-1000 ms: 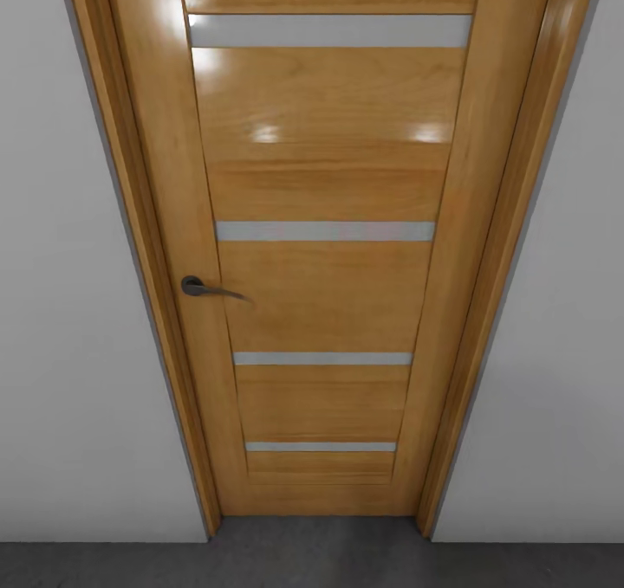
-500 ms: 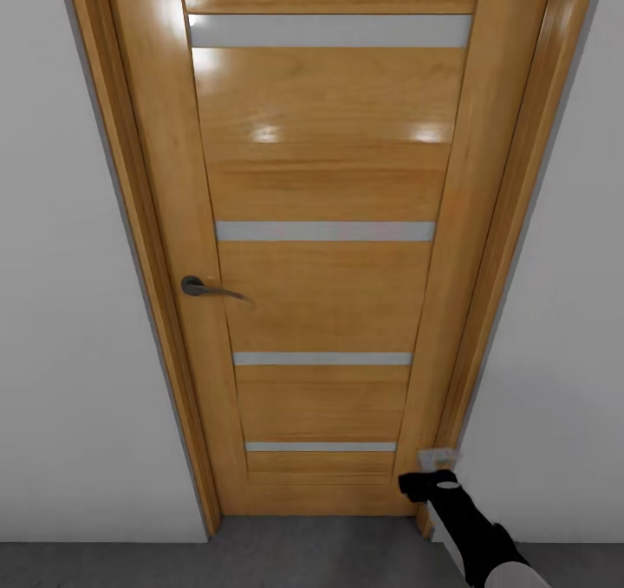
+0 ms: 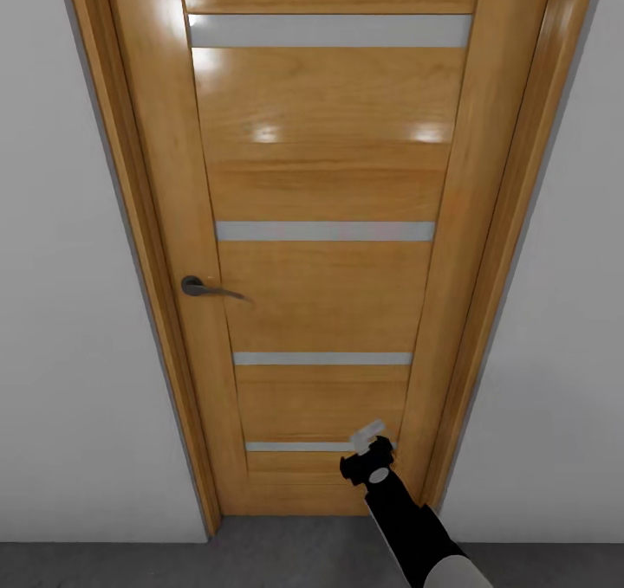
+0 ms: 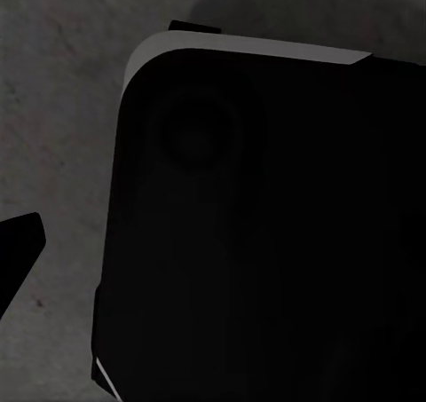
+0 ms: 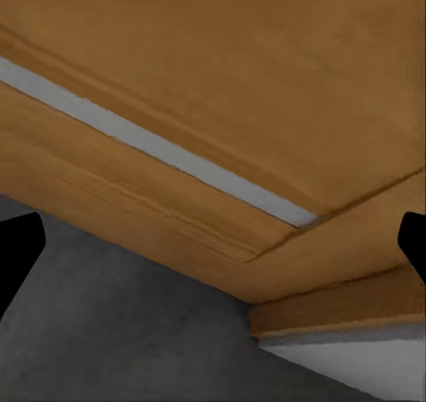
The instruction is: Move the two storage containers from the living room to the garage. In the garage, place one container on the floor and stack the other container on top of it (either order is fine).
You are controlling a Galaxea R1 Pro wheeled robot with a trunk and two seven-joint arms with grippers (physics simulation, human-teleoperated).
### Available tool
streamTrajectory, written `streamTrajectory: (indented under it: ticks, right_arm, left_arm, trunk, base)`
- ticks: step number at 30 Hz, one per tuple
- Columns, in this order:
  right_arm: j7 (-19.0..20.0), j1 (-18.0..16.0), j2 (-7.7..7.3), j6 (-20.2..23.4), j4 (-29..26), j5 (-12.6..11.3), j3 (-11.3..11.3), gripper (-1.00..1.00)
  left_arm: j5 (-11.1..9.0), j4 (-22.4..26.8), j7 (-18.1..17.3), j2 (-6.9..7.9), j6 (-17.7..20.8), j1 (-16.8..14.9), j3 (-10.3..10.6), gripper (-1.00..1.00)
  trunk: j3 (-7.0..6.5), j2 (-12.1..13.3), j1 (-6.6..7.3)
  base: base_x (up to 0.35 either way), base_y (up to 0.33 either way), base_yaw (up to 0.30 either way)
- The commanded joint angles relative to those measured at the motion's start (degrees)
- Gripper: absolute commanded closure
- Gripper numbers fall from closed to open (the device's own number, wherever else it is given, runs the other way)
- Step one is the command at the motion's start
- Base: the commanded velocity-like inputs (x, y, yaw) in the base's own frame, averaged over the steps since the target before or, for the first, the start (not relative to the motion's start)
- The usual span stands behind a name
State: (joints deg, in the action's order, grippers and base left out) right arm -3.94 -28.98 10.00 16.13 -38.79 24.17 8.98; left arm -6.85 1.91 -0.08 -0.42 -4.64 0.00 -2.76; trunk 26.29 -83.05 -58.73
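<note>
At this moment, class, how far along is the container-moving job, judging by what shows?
Nothing looks done: no containers show. The robot faces a closed wooden door, its handle untouched. In hand: the right tool reaches toward the door's lower panel, tips wide apart, carrying nothing. Left: getting through, fetching both containers, stacking them on the concrete floor.

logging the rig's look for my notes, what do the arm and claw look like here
In the head view the right arm is matte black with a pale grey-white sleeve segment at the bottom edge. Its right claw has a black wrist block with a small round pale disc and light grey fingers. No cables or markings show.
</note>
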Motion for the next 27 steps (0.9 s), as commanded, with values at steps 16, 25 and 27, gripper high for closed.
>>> streamTrajectory:
  ticks: [16, 25, 27]
  right_arm:
    - [-0.01, -7.80, 0.00, -5.49, -6.08, 0.02, 13.66, -1.00]
    - [0.58, -16.34, 0.00, -5.58, -3.19, -5.70, 19.14, -1.00]
    - [0.74, -18.04, 0.00, -5.67, -1.84, -7.68, 20.80, -1.00]
  left_arm:
    - [-0.35, 0.03, -0.01, -0.03, -0.11, 0.00, -0.30, -1.00]
    - [-0.27, 0.11, -0.01, -0.11, -0.17, 0.00, -0.28, -1.00]
    - [-0.27, 0.11, -0.01, -0.11, -0.18, 0.00, -0.29, -1.00]
  trunk:
    - [0.06, -0.03, 0.00]
    - [0.06, -0.03, 0.00]
    - [0.06, -0.03, 0.00]
  base:
    - [0.000, 0.000, 0.000]
    - [0.000, 0.000, 0.000]
    - [0.000, 0.000, 0.000]
